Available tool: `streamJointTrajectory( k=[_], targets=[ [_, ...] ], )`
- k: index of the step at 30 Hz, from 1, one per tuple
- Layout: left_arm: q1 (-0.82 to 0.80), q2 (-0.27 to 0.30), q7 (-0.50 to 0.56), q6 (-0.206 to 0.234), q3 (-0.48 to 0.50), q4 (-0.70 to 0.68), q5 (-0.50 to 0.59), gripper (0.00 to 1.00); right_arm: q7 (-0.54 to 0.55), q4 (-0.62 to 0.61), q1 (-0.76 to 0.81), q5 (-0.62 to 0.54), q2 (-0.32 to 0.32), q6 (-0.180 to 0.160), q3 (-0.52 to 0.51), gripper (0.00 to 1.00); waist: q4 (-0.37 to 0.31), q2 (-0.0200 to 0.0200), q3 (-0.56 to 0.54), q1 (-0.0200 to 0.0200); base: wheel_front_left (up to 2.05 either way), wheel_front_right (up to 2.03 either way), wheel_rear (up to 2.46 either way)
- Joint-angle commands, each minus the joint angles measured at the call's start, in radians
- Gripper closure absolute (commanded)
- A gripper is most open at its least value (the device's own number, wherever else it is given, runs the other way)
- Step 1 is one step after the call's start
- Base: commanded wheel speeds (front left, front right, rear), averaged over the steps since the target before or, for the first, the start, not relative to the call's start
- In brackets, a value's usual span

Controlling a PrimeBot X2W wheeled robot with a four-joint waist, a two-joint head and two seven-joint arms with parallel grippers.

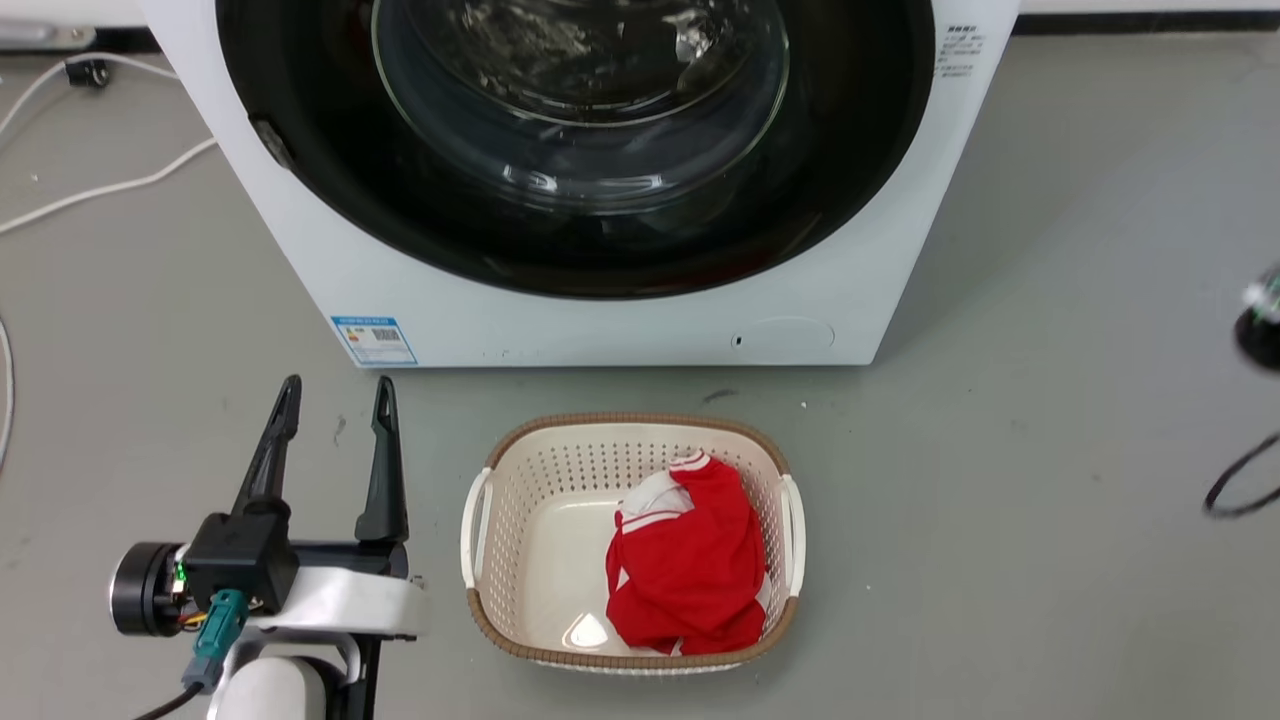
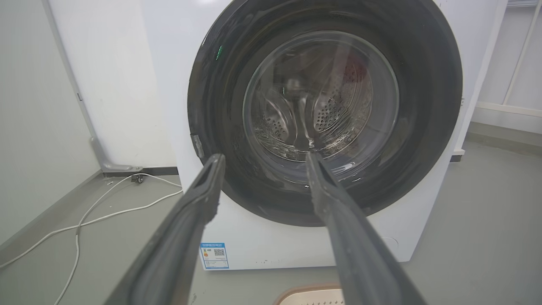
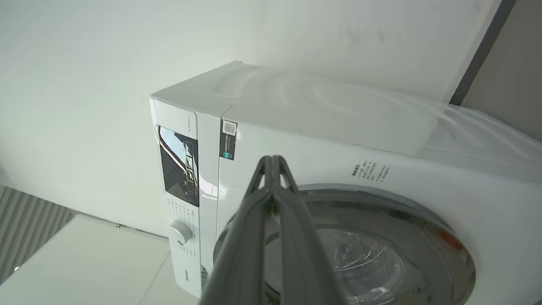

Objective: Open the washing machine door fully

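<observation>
The washing machine (image 1: 620, 320) is a white front-loading box at the top of the head view. Its door (image 1: 330, 150), a glossy black disc with a clear glass bowl, lies flat against the front. In the left wrist view the washing machine door (image 2: 427, 106) faces me, with the steel drum visible through the glass. My left gripper (image 1: 335, 390) stands open at the lower left, above the floor short of the machine, nothing between its fingers (image 2: 199, 199). My right gripper (image 3: 273, 160) is shut and empty, its tips clear of the machine's (image 3: 465, 199) white front.
A cream laundry basket (image 1: 480, 520) holding a red garment (image 1: 690, 570) sits on the grey floor in front of the machine. White cables (image 1: 110, 185) run across the floor at the left. A black cable (image 1: 1240, 490) lies at the right edge.
</observation>
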Motion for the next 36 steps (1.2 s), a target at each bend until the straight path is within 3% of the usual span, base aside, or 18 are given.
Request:
streamJointTrajectory(
  k=[1,10,18,28,36],
  targets=[
    [-0.016,0.0,-0.003,0.0,-0.001,-0.005,0.005,0.0,0.019,0.035,-0.057,-0.013,-0.022,0.0,0.012,1.0,0.005,0.0,0.021,-0.0001,0.0,0.0,0.0],
    [-0.069,-0.004,-0.003,-0.007,-0.017,-0.033,0.009,0.0,0.187,0.315,-0.453,-0.144,-0.151,0.0,0.116,1.0,0.034,0.0,0.108,-0.0001,0.0,0.0,0.0],
    [-0.105,-0.007,-0.003,-0.009,-0.023,-0.053,0.006,0.0,0.373,0.499,-0.715,-0.27,-0.147,0.0,0.224,1.0,0.057,0.0,0.181,-0.0001,0.0,0.0,0.0],
    [-0.131,-0.01,-0.003,-0.011,-0.031,-0.069,-0.007,0.0,0.49,0.562,-0.803,-0.347,-0.111,0.0,0.288,1.0,0.082,0.0,0.24,-0.0001,0.0,0.0,0.0],
    [-0.146,-0.011,-0.003,-0.016,-0.046,-0.074,-0.008,0.0,0.487,0.579,-0.828,-0.385,-0.097,0.0,0.293,1.0,0.098,0.0,0.274,-0.0001,0.0,0.0,0.0]
  ],
)
